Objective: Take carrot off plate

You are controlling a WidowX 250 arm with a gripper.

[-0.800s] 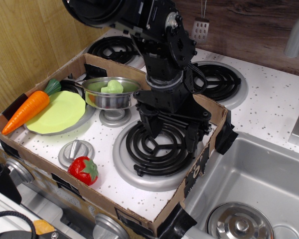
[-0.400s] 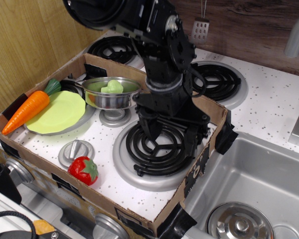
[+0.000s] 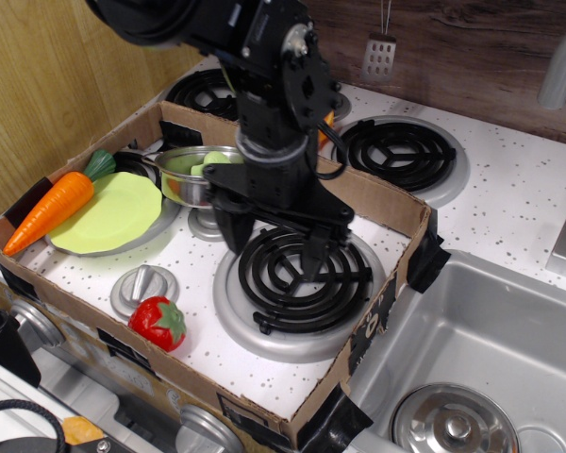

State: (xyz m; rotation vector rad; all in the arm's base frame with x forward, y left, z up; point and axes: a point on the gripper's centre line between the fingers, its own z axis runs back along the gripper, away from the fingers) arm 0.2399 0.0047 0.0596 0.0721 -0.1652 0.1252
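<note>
The gripper (image 3: 272,238) hangs with its fingers spread wide and empty above the front burner (image 3: 300,283). One carrot (image 3: 49,209) lies at far left across the edge of one lime-green plate (image 3: 118,212). This looks like the approach step; next, the arm must travel left and lower over the carrot. One strawberry (image 3: 158,323), one steel pot (image 3: 200,175).

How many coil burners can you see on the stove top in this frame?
3 fully evident: front burner under the open gripper, back right burner, back left burner behind the arm. A fourth may be hidden under the plate.
</note>
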